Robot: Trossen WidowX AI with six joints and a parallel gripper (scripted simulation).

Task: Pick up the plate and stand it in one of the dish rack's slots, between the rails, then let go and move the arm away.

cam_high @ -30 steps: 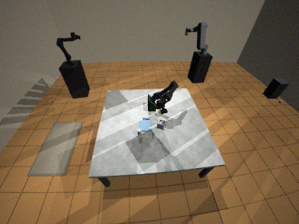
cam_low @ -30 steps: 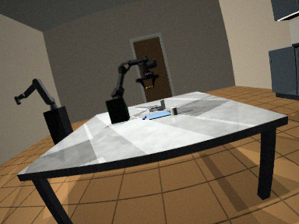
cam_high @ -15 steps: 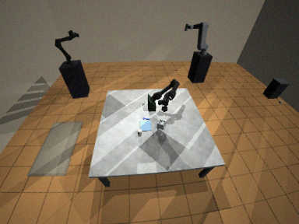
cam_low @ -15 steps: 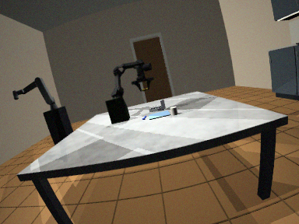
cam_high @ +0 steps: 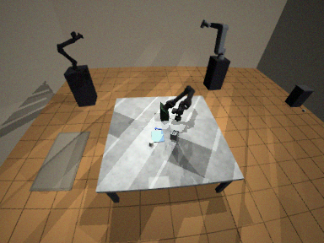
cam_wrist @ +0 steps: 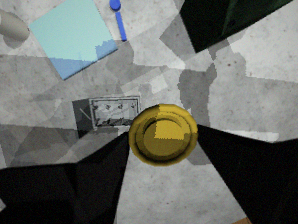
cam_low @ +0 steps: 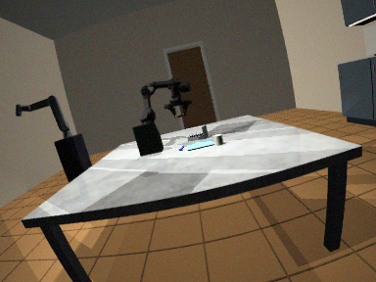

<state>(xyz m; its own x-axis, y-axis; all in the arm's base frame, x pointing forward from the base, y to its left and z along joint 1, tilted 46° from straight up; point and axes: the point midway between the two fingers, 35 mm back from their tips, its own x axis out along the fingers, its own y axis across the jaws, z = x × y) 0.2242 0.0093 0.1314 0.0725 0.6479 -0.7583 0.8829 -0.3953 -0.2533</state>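
The yellow round plate [cam_wrist: 163, 145] is held by its edges between the two dark fingers of my gripper [cam_wrist: 161, 132] [cam_low: 179, 109]. In the wrist view its round face shows. In the exterior view the gripper hangs well above the table, with a bit of yellow at its lower end. In the top view the gripper [cam_high: 177, 116] is dark and the plate cannot be made out. The small grey dish rack [cam_wrist: 116, 113] [cam_high: 175, 135] [cam_low: 196, 137] stands on the table, just up and left of the plate in the wrist view. Its slots look empty.
A light blue square [cam_high: 157, 136] [cam_low: 201, 145] [cam_wrist: 72, 37] lies near the rack, with a blue spoon-like thing [cam_high: 158, 128] [cam_wrist: 121, 25] beside it. A pale cup [cam_low: 218, 140] [cam_wrist: 14, 26] stands at its other side. The dark arm base [cam_high: 164, 113] [cam_low: 148, 139] [cam_wrist: 225, 20] stands on the table.
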